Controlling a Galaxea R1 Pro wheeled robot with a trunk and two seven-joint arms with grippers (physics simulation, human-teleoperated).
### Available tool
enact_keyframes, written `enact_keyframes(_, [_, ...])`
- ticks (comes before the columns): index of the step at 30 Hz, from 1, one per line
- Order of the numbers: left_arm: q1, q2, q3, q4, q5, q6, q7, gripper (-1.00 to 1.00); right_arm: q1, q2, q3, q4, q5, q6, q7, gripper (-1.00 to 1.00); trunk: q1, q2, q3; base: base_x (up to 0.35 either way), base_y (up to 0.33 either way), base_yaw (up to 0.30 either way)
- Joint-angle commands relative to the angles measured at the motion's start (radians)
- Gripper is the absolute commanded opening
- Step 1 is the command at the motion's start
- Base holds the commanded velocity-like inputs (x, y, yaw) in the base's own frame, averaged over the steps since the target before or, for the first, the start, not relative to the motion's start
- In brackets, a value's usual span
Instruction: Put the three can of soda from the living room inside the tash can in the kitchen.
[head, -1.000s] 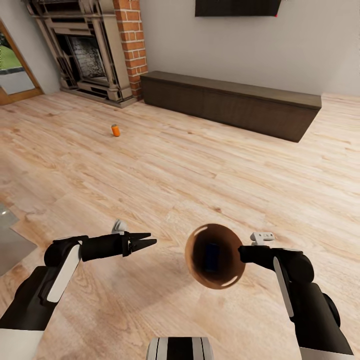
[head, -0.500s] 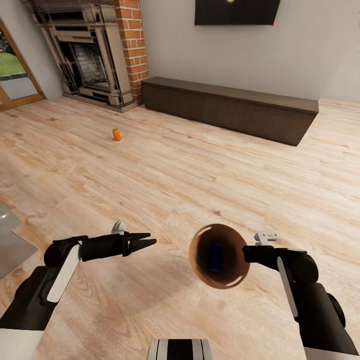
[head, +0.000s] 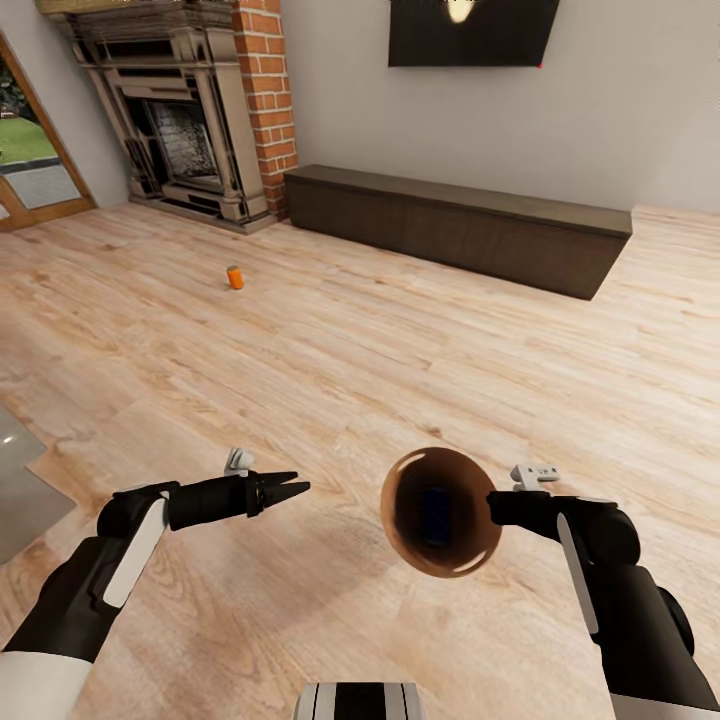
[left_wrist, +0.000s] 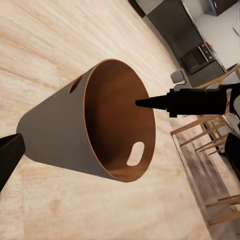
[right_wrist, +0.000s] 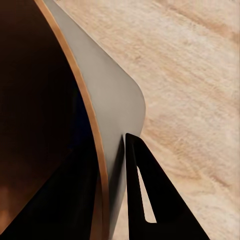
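Nearest to me, my right tool (head: 492, 506) is pinching the rim of the bin (head: 440, 511): on the right wrist camera one finger (right_wrist: 145, 200) lies against the grey outer wall (right_wrist: 107, 125), with the rim running between the fingers. I hold the bin in the air above the floor (head: 400, 350), its dark mouth tipped up toward my head camera, and a blue can (head: 434, 515) shows deep inside it. My left tool (head: 295, 486) hangs level beside the bin, apart from it, with its two dark fingers spread apart and nothing between them. Further out on the bare planks, an orange can (head: 235, 277) stands upright, well apart from both arms and short of the fireplace (head: 185, 140). Beyond it, the brick column (head: 268, 95) rises next to the hearth, and a long dark bench (head: 455, 228) runs along the far wall beneath the TV (head: 470, 32).
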Motion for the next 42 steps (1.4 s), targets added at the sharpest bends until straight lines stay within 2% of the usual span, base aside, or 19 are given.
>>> enact_keyframes(1, [0.000, 0.000, 0.000, 0.000, 0.000, -0.001, 0.000, 1.00, 0.000, 0.000, 0.000, 0.000, -0.021, 0.003, 0.005, -1.00, 0.000, 0.000, 0.002, 0.000, 0.000, 0.000])
enact_keyframes(11, [0.000, -0.002, -0.002, 0.007, 0.003, -0.004, 0.000, 1.00, 0.000, -0.005, -0.001, 0.000, -0.021, 0.003, -0.001, -1.00, 0.000, 0.000, 0.018, 0.000, 0.000, 0.000])
enact_keyframes(16, [0.000, -0.005, -0.003, 0.048, 0.003, -0.005, 0.001, 1.00, 0.000, -0.006, 0.000, 0.000, -0.021, 0.003, -0.001, -1.00, 0.000, 0.000, 0.026, 0.000, 0.000, 0.000])
enact_keyframes(21, [0.000, -0.039, -0.009, 0.068, -0.001, -0.007, 0.001, 1.00, 0.000, -0.007, 0.001, 0.000, -0.020, 0.003, -0.001, -1.00, 0.000, 0.000, 0.034, 0.000, 0.000, 0.000])
enact_keyframes(25, [0.000, -0.049, -0.011, 0.075, -0.003, -0.007, 0.001, 1.00, 0.000, -0.017, 0.001, 0.000, -0.020, 0.003, -0.001, -1.00, 0.000, 0.000, 0.040, 0.042, 0.000, 0.000])
enact_keyframes(32, [0.000, -0.051, -0.010, 0.090, -0.002, -0.009, 0.002, 1.00, 0.000, -0.018, 0.001, 0.000, -0.019, 0.003, -0.001, -1.00, 0.000, 0.000, 0.052, 0.101, 0.000, 0.000])
enact_keyframes(42, [0.000, -0.052, -0.009, 0.133, -0.004, -0.045, 0.003, 1.00, 0.000, -0.020, -0.001, 0.000, -0.019, 0.003, -0.001, -1.00, 0.000, 0.000, 0.068, 0.145, 0.000, 0.000])
